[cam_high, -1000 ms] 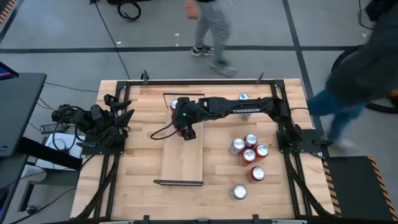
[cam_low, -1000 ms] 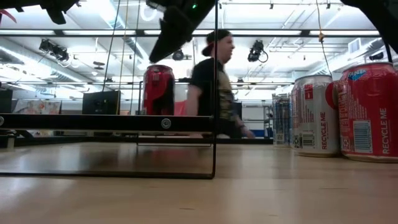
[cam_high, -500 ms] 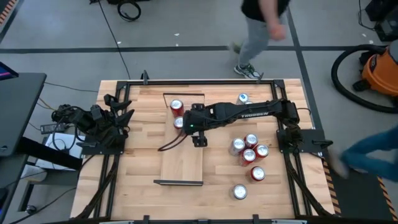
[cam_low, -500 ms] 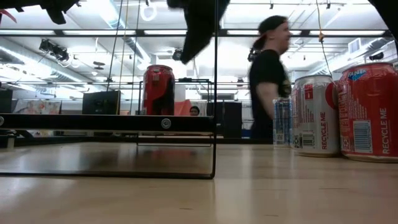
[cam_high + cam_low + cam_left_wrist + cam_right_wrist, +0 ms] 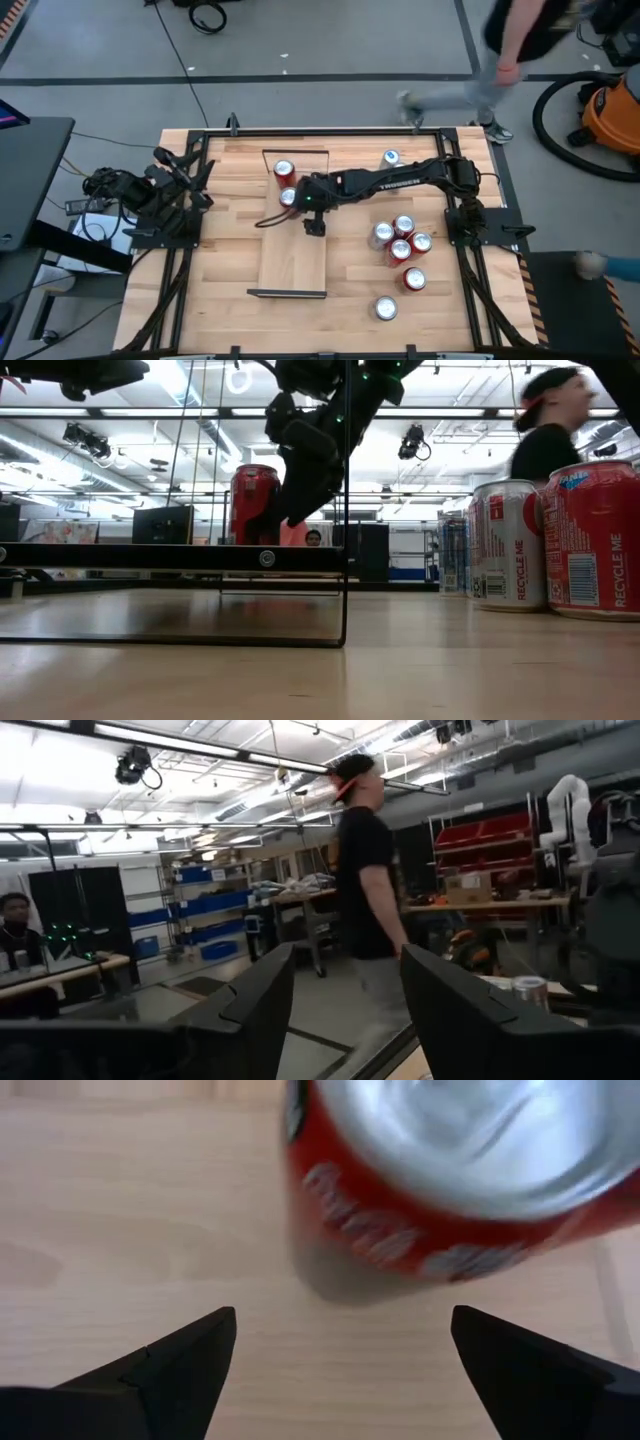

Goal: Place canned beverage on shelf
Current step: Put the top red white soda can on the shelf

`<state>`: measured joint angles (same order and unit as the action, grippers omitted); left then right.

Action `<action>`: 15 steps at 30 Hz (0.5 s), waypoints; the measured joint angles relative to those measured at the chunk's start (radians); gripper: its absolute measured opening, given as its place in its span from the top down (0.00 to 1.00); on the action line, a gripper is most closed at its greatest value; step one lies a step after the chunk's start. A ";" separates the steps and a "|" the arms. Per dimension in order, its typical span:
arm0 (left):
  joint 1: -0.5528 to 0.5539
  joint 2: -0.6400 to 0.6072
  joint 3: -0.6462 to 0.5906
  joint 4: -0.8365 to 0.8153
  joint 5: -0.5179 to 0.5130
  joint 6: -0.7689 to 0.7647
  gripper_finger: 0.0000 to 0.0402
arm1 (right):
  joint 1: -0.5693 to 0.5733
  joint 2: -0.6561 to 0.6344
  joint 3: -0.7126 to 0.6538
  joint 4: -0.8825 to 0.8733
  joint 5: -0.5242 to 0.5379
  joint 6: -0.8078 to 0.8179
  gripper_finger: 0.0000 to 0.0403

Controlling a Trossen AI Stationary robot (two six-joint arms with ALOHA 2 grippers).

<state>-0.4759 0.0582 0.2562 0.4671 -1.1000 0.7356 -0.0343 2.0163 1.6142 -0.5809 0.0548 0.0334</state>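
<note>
Shelf (image 5: 294,255) lies flat mid-table with two red cans (image 5: 284,170) standing at its far end, one just behind the other. Right gripper (image 5: 314,224) hangs above the shelf beside the nearer can, fingers spread wide, holding nothing; left gripper (image 5: 196,172) is parked at the table's left edge, fingers apart, empty. Seven more cans (image 5: 401,240) stand to the right.
</note>
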 joint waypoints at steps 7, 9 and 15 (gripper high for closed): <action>0.001 0.000 0.000 0.032 -0.001 0.013 0.52 | 0.007 0.000 -0.050 0.037 0.072 0.066 0.08; 0.001 0.000 0.000 0.055 0.002 0.013 0.52 | 0.014 0.000 -0.072 0.066 0.141 0.067 0.08; 0.001 0.000 0.000 0.064 0.046 -0.003 0.52 | 0.019 0.001 -0.120 0.176 0.178 0.077 0.08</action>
<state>-0.4751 0.0582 0.2565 0.5307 -1.0538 0.7330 -0.0155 2.0174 1.4943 -0.4049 0.2330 0.1103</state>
